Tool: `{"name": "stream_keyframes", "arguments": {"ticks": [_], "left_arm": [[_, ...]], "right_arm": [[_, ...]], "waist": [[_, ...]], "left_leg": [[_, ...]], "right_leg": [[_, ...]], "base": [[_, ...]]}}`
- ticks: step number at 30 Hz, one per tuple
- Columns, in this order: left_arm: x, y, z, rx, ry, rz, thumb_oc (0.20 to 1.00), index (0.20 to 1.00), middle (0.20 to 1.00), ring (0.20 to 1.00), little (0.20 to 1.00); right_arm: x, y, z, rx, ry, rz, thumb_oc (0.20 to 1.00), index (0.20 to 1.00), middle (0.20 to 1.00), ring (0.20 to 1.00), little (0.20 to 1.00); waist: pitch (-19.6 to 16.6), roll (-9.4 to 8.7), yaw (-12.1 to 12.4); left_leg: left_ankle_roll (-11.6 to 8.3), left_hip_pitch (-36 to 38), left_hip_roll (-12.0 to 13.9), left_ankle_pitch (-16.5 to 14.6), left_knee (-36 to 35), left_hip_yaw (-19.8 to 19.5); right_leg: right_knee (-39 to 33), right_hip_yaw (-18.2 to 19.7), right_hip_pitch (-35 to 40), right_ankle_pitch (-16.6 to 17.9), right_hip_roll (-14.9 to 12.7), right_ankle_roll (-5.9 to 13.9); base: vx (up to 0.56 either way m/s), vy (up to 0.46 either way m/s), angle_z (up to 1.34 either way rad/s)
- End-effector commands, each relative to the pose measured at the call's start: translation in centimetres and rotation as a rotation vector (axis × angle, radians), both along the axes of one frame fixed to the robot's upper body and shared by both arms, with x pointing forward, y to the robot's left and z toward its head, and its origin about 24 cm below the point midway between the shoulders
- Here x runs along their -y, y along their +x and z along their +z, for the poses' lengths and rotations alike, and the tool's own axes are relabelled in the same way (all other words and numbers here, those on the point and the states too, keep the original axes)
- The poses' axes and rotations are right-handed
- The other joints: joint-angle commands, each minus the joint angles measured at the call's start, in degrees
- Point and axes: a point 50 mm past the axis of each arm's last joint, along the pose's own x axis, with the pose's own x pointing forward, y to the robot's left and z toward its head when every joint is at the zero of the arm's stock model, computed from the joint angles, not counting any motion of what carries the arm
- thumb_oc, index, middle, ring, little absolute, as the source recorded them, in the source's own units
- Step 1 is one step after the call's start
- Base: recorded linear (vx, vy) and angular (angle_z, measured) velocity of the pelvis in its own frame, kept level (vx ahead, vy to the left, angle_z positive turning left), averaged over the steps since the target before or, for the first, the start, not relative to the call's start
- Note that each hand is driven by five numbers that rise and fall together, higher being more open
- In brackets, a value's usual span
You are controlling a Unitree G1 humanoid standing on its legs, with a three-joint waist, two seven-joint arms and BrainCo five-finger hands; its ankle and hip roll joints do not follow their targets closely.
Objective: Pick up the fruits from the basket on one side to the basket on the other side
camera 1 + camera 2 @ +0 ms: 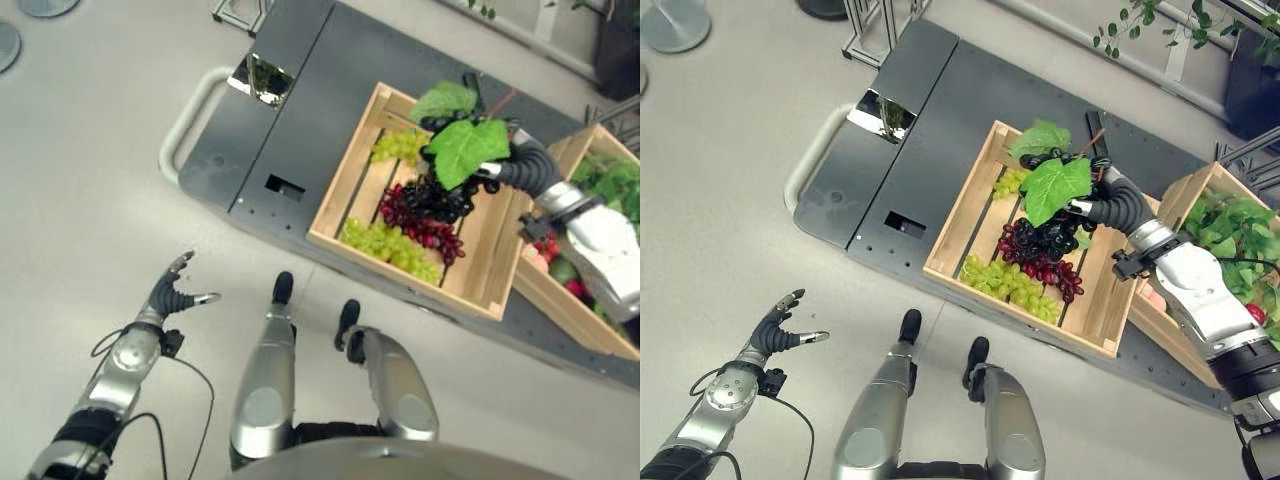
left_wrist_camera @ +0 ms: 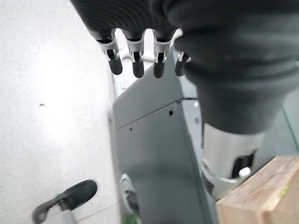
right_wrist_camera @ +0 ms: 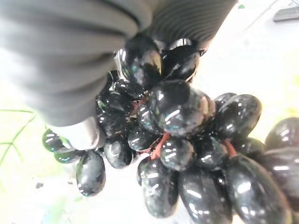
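Up over the wooden crate (image 1: 970, 205), the right hand (image 1: 1110, 205) is curled round a black grape bunch (image 1: 1040, 238) hanging just beneath it, while the left hand (image 1: 775, 330) hangs slack-fingered, well apart.

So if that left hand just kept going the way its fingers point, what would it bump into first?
Probably the dark grey cart: the left hand hangs open over the floor, fingers aimed toward its near end, though depth is unclear.

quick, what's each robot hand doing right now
Left robot hand: open, fingers relaxed, holding nothing, out over the floor.
Right robot hand: shut on the black grape bunch, over the nearer wooden crate.
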Motion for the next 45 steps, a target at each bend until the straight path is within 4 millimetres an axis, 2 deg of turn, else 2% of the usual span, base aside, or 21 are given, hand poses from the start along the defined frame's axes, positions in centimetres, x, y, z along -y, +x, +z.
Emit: {"name": "stream_keyframes", "arguments": {"ticks": [1,4,7,13,14,16,18,20,22,24,25,27,30,31,32,33,36,37,38,40,45], "left_arm": [[0.2,-0.8,0.7,0.053,-0.06,-0.022,1.0,1.0,1.0,1.0,1.0],[-0.2,-0.7,2.5,0.087,-0.113,-0.075,1.0,1.0,1.0,1.0,1.0],[-0.4,-0.8,2.9,0.093,-0.113,-0.081,1.0,1.0,1.0,1.0,1.0],[-1.1,-0.7,4.9,0.138,-0.152,-0.101,1.0,1.0,1.0,1.0,1.0],[-1.4,-0.7,5.5,0.137,-0.165,-0.12,1.0,1.0,1.0,1.0,1.0],[-1.5,-0.8,6.0,0.141,-0.166,-0.136,1.0,1.0,1.0,1.0,1.0],[-1.5,-0.4,7.6,0.134,-0.211,-0.202,1.0,1.0,1.0,1.0,1.0],[-1.6,-0.5,7.6,0.133,-0.211,-0.202,1.0,1.0,1.0,1.0,1.0],[-1.6,0.0,9.8,0.146,-0.239,-0.277,1.0,1.0,1.0,1.0,1.0],[-1.4,0.6,11.8,0.175,-0.254,-0.325,1.0,1.0,1.0,1.0,1.0],[-1.4,0.6,11.8,0.175,-0.254,-0.326,1.0,1.0,1.0,1.0,1.0],[-0.9,1.2,13.7,0.194,-0.249,-0.395,1.0,1.0,1.0,1.0,1.0],[-0.5,1.6,14.7,0.197,-0.251,-0.436,1.0,1.0,1.0,1.0,1.0],[0.2,2.1,16.0,0.199,-0.234,-0.491,1.0,1.0,1.0,1.0,1.0],[0.2,2.1,16.0,0.199,-0.235,-0.492,1.0,1.0,1.0,1.0,1.0],[0.7,2.5,17.0,0.184,-0.19,-0.544,1.0,1.0,1.0,1.0,1.0],[1.3,3.1,17.5,0.171,-0.153,-0.579,1.0,1.0,1.0,1.0,1.0],[1.9,3.7,18.3,0.169,-0.097,-0.618,1.0,1.0,1.0,1.0,1.0],[1.9,3.8,18.3,0.169,-0.097,-0.619,1.0,1.0,1.0,1.0,1.0],[2.9,4.6,18.8,0.168,-0.063,-0.661,1.0,1.0,1.0,1.0,1.0],[5.1,6.1,19.0,0.157,-0.026,-0.737,1.0,1.0,1.0,1.0,1.0]], "right_arm": [[0.3,-0.3,4.6,0.158,0.036,0.025,0.2,0.2,0.2,0.2,0.2],[1.2,-0.3,5.2,0.136,0.025,0.01,0.2,0.2,0.2,0.2,0.2],[1.3,-0.3,5.2,0.128,0.028,0.01,0.2,0.2,0.2,0.2,0.2],[2.0,-0.3,4.5,0.089,0.095,0.009,0.2,0.2,0.2,0.2,0.2],[2.2,-0.2,4.1,0.073,0.129,0.009,0.2,0.2,0.2,0.2,0.2],[2.3,-0.2,3.7,0.058,0.149,0.006,0.2,0.2,0.2,0.2,0.2],[2.4,0.1,2.4,0.01,0.194,0.005,0.2,0.2,0.2,0.2,0.2],[2.4,0.1,2.3,0.01,0.195,0.005,0.2,0.2,0.2,0.2,0.2],[2.3,0.0,1.2,-0.029,0.226,0.02,0.2,0.2,0.2,0.2,0.2],[1.6,-0.3,0.4,-0.059,0.24,0.059,0.2,0.2,0.2,0.2,0.2],[1.6,-0.3,0.4,-0.059,0.241,0.058,0.2,0.2,0.2,0.2,0.2],[1.1,-0.5,0.1,-0.081,0.235,0.094,0.2,0.2,0.2,0.2,0.2],[0.6,-0.7,-0.1,-0.098,0.228,0.123,0.2,0.2,0.2,0.2,0.2],[0.0,-0.8,-0.2,-0.115,0.212,0.155,0.2,0.2,0.2,0.2,0.2],[0.0,-0.8,-0.2,-0.115,0.212,0.155,0.2,0.2,0.2,0.2,0.2],[-0.7,-0.8,-0.3,-0.134,0.183,0.19,0.2,0.2,0.2,0.2,0.2],[-1.4,-0.7,-0.5,-0.155,0.182,0.223,0.2,0.2,0.2,0.2,0.2],[-2.6,-0.6,-0.5,-0.176,0.156,0.278,0.2,0.2,0.2,0.2,0.2],[-2.5,-0.6,-0.5,-0.175,0.156,0.276,0.2,0.2,0.2,0.2,0.2],[-3.8,-0.5,-0.7,-0.196,0.163,0.329,0.2,0.2,0.2,0.2,0.2],[-5.9,0.2,-0.9,-0.216,0.173,0.397,0.2,0.2,0.2,0.2,0.2]], "waist": [[-5.0,0.89,-0.7],[-9.0,0.62,-1.1],[-9.7,0.58,-1.3],[-14.1,0.5,-1.6],[-15.6,0.69,-1.8],[-16.3,0.74,-1.9],[-19.0,1.26,-2.1],[-19.0,1.21,-2.1],[-21.0,1.74,-2.5],[-22.8,2.01,-2.7],[-22.8,1.99,-2.7],[-23.9,2.14,-2.8],[-24.8,2.18,-3.0],[-25.8,2.28,-3.1],[-25.8,2.27,-3.0],[-26.6,2.37,-3.4],[-27.3,2.45,-3.5],[-28.0,2.48,-3.9],[-28.0,2.48,-3.8],[-28.8,2.61,-4.3],[-29.4,2.73,-4.6]], "left_leg": [[0.93,0.6,-2.2,-4.1,3.9,0.1],[0.85,3.2,-2.2,-3.9,1.9,0.3],[0.87,3.8,-2.1,-3.9,1.4,0.3],[0.96,6.8,-2.1,-3.8,-1.1,0.5],[1.06,7.7,-2.1,-3.8,-1.8,0.6],[1.12,8.2,-2.0,-3.8,-2.2,0.7],[1.31,10.1,-1.9,-3.7,-3.7,0.9],[1.3,10.2,-1.9,-3.7,-3.8,0.9],[1.35,11.4,-1.8,-3.8,-4.6,1.1],[1.34,12.5,-1.6,-3.9,-5.1,1.1],[1.34,12.5,-1.6,-3.9,-5.1,1.1],[1.45,13.5,-1.6,-4.1,-5.5,1.0],[1.46,14.2,-1.4,-4.3,-5.9,1.2],[1.46,14.9,-1.4,-4.6,-6.0,1.5],[1.45,15.0,-1.4,-4.6,-6.0,1.5],[1.45,15.5,-1.3,-4.7,-6.2,1.7],[1.39,16.2,-1.2,-4.8,-6.5,2.0],[1.28,16.7,-1.1,-4.8,-6.9,2.3],[1.28,16.8,-1.1,-4.8,-6.9,2.3],[1.17,17.3,-0.9,-4.9,-7.1,2.6],[1.08,17.9,-0.7,-5.1,-7.4,2.9]], "right_leg": [[-3.1,-0.6,-0.5,8.3,-1.3,4.2],[-5.6,-0.7,2.1,8.6,-0.8,4.55],[-6.1,-0.7,2.7,8.7,-0.7,4.59],[-8.9,-0.6,5.6,9.0,-0.2,4.81],[-9.7,-0.5,6.3,9.1,-0.1,4.91],[-10.1,-0.4,6.8,9.2,0.0,4.95],[-10.7,-0.3,8.2,9.2,0.1,5.07],[-10.8,-0.3,8.3,9.2,0.1,5.07],[-11.3,-0.2,9.4,9.0,0.3,5.2],[-11.5,-0.2,10.2,8.7,0.4,5.21],[-11.5,-0.2,10.2,8.6,0.4,5.21],[-11.6,-0.1,10.9,8.5,0.5,5.27],[-11.9,0.1,11.5,8.4,0.5,5.35],[-12.1,0.1,12.1,8.3,0.6,5.43],[-12.1,0.1,12.1,8.3,0.6,5.43],[-12.2,0.3,12.6,8.1,0.6,5.44],[-12.6,0.5,13.2,8.1,0.7,5.54],[-13.0,0.6,13.7,8.1,0.7,5.59],[-13.1,0.6,13.8,8.1,0.7,5.59],[-13.3,0.8,14.1,8.1,0.8,5.58],[-13.5,1.1,14.6,7.9,0.8,5.57]], "base": [[0.07,0.005,0.08],[0.08,0.006,0.04],[0.04,0.003,0.0],[0.06,0.01,0.01],[0.04,0.011,0.03],[0.07,0.014,0.0],[0.1,0.023,-0.02],[0.05,0.008,-0.04],[0.09,0.013,0.0],[0.09,0.012,0.02],[0.07,0.008,-0.04],[0.05,0.003,-0.03],[0.06,0.003,-0.05],[0.04,0.002,0.01],[0.07,0.002,0.01],[0.03,0.0,0.0],[0.05,-0.002,-0.04],[0.0,0.0,0.0],[0.04,-0.008,-0.06],[0.02,-0.004,-0.11],[0.0,-0.001,-0.03]]}}
